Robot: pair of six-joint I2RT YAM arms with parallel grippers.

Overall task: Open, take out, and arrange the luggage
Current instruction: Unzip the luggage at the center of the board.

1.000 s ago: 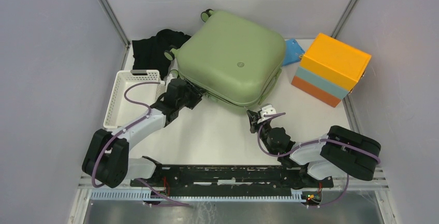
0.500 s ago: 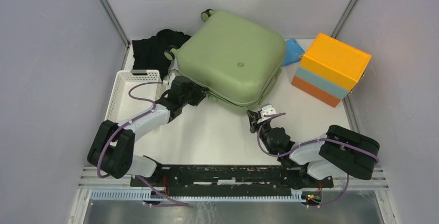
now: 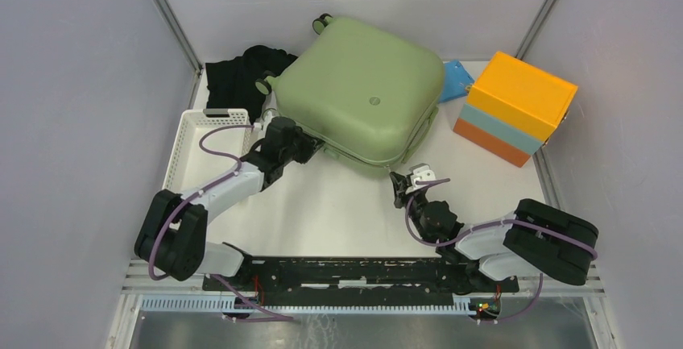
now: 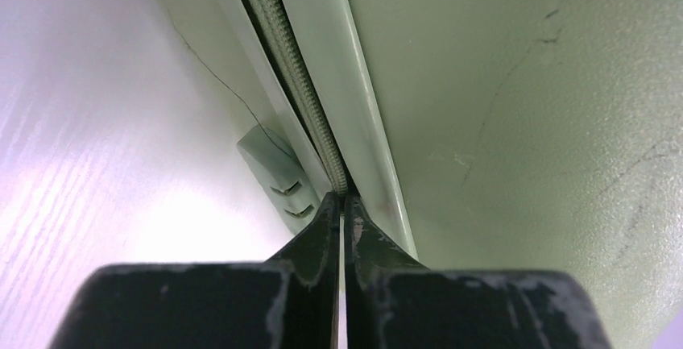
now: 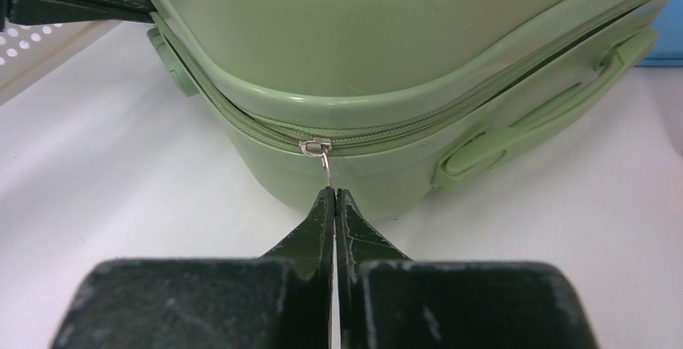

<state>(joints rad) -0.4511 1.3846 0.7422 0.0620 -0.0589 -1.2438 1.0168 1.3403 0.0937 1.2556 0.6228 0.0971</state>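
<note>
Looking at the right gripper (image 5: pixel 333 196) first, we see its jaws pressed together on the thin metal zip pull (image 5: pixel 324 159), which hangs from the slider on the near edge of the luggage (image 3: pixel 362 91). The left gripper (image 4: pixel 342 204) has its jaws closed as well, with only a hairline gap. Its tips touch the zip track (image 4: pixel 302 99) on the near-left side of the case, just beside a small green foot (image 4: pixel 278 176). We cannot tell whether anything is caught between those tips.

The luggage lies flat at the far middle of the table (image 3: pixel 338 204), its two shells together and the zip closed along the near edge that we can see. A green handle (image 5: pixel 548 115) sits on its near-right side. Nothing of its inside shows.

To the left, the white perforated basket (image 3: pixel 187 159) stands beside the left arm, and we make out only its own floor and walls. At the far right, the orange and light-blue box (image 3: pixel 515 107) stands closed, apart from the case. A blue item (image 3: pixel 457 79) lies between the two. A black cloth (image 3: pixel 238 79) is heaped at the far left, touching the case's wheeled corner.
</note>
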